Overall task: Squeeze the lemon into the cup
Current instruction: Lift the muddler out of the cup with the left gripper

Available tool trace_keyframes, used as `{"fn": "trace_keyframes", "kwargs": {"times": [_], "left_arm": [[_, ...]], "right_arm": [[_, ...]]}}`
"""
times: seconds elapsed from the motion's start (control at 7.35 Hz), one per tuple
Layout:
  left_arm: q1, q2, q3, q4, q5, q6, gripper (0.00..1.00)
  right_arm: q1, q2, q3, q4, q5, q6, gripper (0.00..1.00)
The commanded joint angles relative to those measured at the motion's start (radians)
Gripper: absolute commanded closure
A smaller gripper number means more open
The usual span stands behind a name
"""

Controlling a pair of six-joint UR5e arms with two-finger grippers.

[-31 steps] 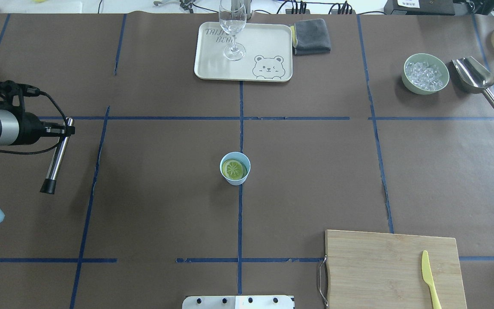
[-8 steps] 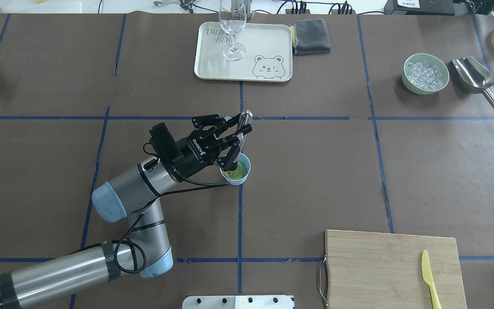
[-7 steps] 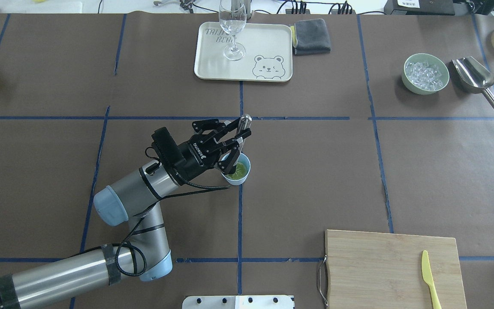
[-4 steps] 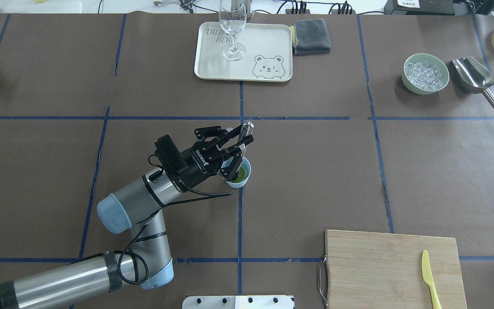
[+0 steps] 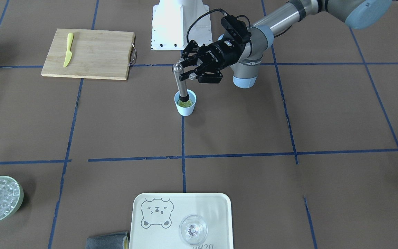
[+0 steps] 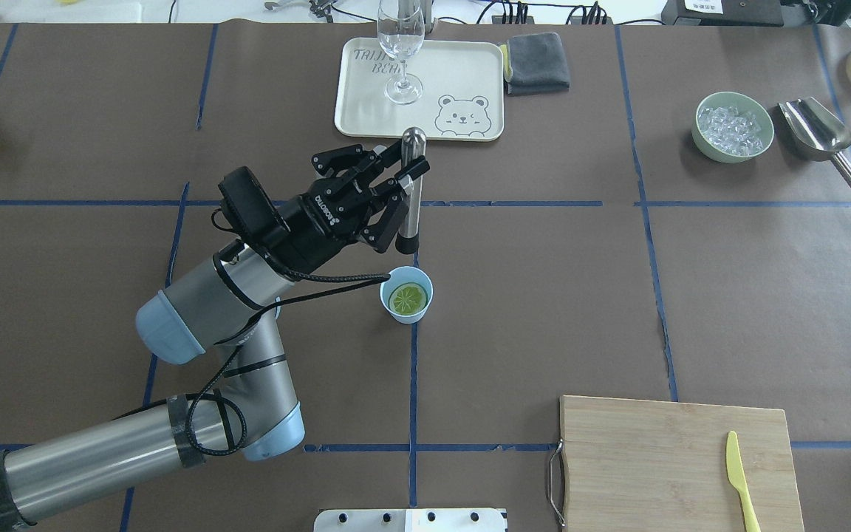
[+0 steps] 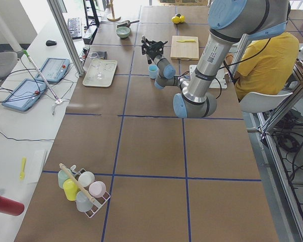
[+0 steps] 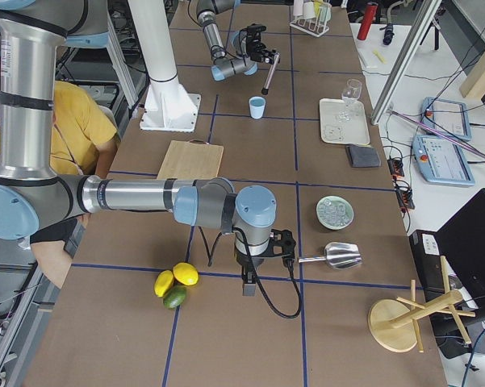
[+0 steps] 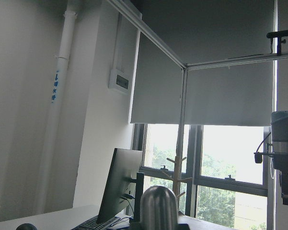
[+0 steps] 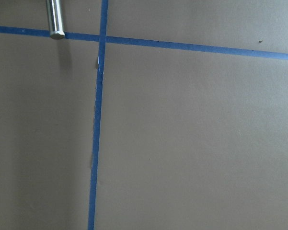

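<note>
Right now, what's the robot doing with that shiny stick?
The robot's left gripper holds a metal muddler, black tip pointing down. The tip hangs just above the light-blue cup, not inside it. A lemon slice lies flat in the cup, cut face up.

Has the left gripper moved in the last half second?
Yes. In the overhead view the left gripper, shut on the black-tipped steel rod, has gone from below the horizontal blue tape line to across it, away from the small light-blue plastic cup.

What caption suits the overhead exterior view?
Left hand holds a silver metal muddler above the small light-blue plastic cup containing a round green lemon slice.
</note>
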Motion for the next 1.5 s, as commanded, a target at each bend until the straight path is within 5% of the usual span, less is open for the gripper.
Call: {"fn": "trace_keyframes", "kwargs": {"times": [0.0,0.14,0.54,0.95,1.09,1.36], "left_arm": [[-0.062,0.046,-0.164,0.290,-0.019,-0.036,1.00],[-0.079,0.056,-0.270,0.547,-0.027,-0.041,1.00],[-0.128,0.085,-0.347,1.060,-0.054,-0.053,1.00],[-0.336,0.085,-0.483,1.703,-0.415,-0.058,1.00],[-0.434,0.105,-0.499,1.845,-0.532,-0.056,1.00],[-0.462,0.296,-0.562,1.910,-0.539,-0.190,1.00]], "right_arm": [[0.000,-0.003,0.000,0.000,0.000,-0.002,0.00],[0.000,-0.003,0.000,0.000,0.000,-0.002,0.00],[0.000,-0.007,0.000,0.000,0.000,-0.003,0.00],[0.000,-0.009,0.000,0.000,0.000,-0.003,0.00],[0.000,-0.009,-0.001,0.000,0.000,-0.003,0.00],[0.000,-0.009,-0.007,0.000,0.002,-0.003,0.00]]}}
